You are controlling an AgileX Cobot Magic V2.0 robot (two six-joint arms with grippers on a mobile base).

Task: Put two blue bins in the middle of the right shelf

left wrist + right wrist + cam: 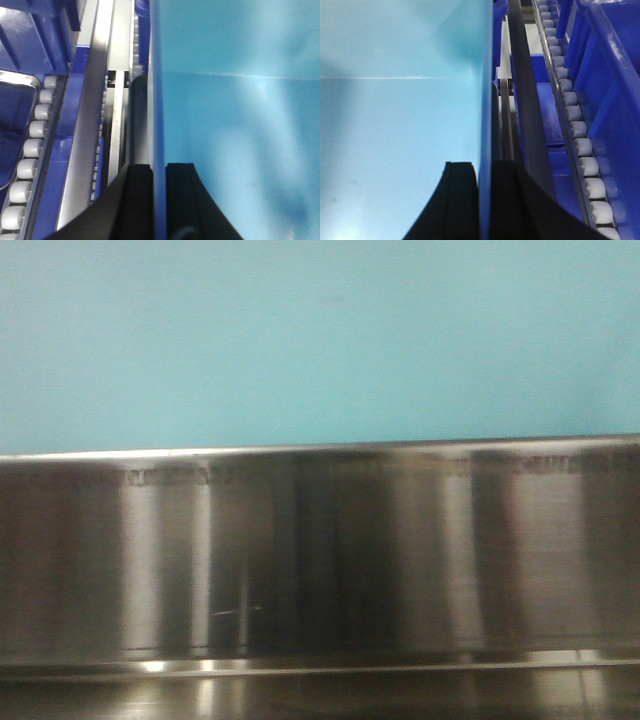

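Straight ahead, in the front-facing view, the upper half is filled by a wall of the light-blue bin (320, 340), carried close to the camera. Below it a steel band (320, 560) is seen. It is probably a shelf edge, though the blur prevents certainty. Neither tool is shown here.

In the left wrist view, the left tool (159, 172) is seen pinching the bin's thin side wall, one black finger inside and one outside. Just beside it a steel rail (90, 125) and a row of white rollers (35, 135) are shown, with a dark blue crate (20, 45) further left.

In the right wrist view, the right tool (485, 170) is clamped likewise over the opposite wall, a finger on each face. A second roller track (580, 130) and deep-blue containers (610, 65) are seen alongside.

The bin is judged to be light, since nothing is visible in the parts of its interior that are shown. Its moulded plastic is taken to be fairly stiff, yet the walls are thin and some flex is to be expected. Its glossy surface suggests that slipping is possible. Opposed holds on the two side walls, as now taken, are considered the right ones, and the load should be kept level. Whether a second bin is nested inside cannot be told.
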